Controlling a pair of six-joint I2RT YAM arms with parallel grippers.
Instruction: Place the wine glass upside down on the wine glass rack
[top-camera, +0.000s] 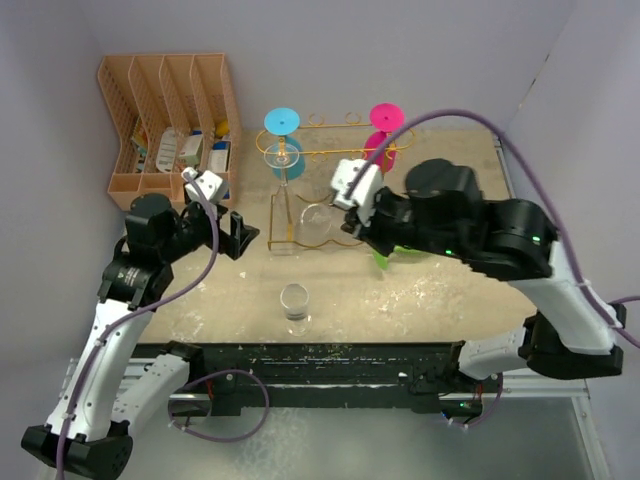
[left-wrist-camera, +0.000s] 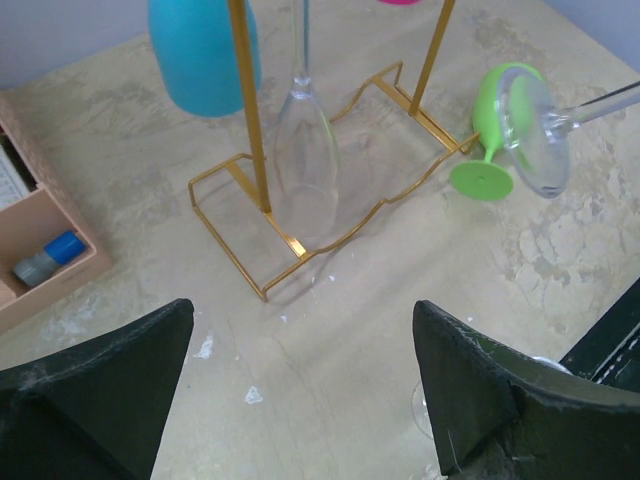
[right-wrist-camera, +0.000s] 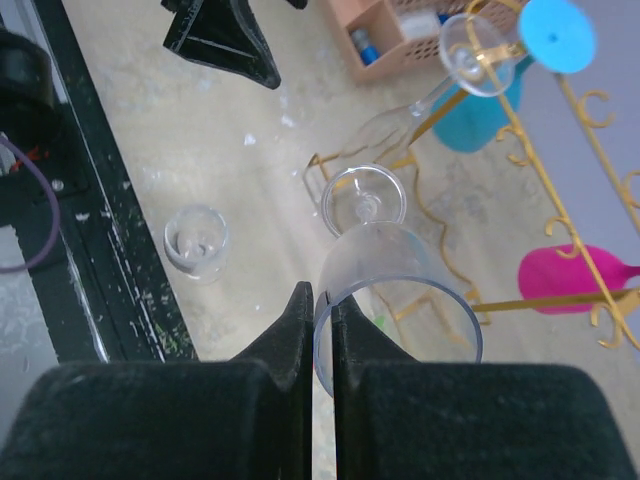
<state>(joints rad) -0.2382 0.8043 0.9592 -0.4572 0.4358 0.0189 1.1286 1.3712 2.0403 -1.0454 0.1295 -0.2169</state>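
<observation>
My right gripper (right-wrist-camera: 322, 312) is shut on the rim of a clear wine glass (right-wrist-camera: 400, 290), one finger inside the bowl and one outside. The glass lies tilted above the table, its foot (right-wrist-camera: 365, 195) pointing away from me toward the wire base of the golden wine glass rack (top-camera: 312, 150). Its foot and stem (left-wrist-camera: 535, 130) show at the right of the left wrist view. A blue glass (top-camera: 283, 150), a pink glass (top-camera: 385, 130) and a clear flute (left-wrist-camera: 305, 160) hang upside down on the rack. My left gripper (top-camera: 240, 235) hovers open and empty, left of the rack's base (left-wrist-camera: 330, 200).
A green glass (left-wrist-camera: 495, 130) lies on its side by the rack's right corner, under my right arm. A small clear glass (top-camera: 295, 300) stands near the table's front edge. The peach slotted organizer (top-camera: 170, 120) fills the back left corner.
</observation>
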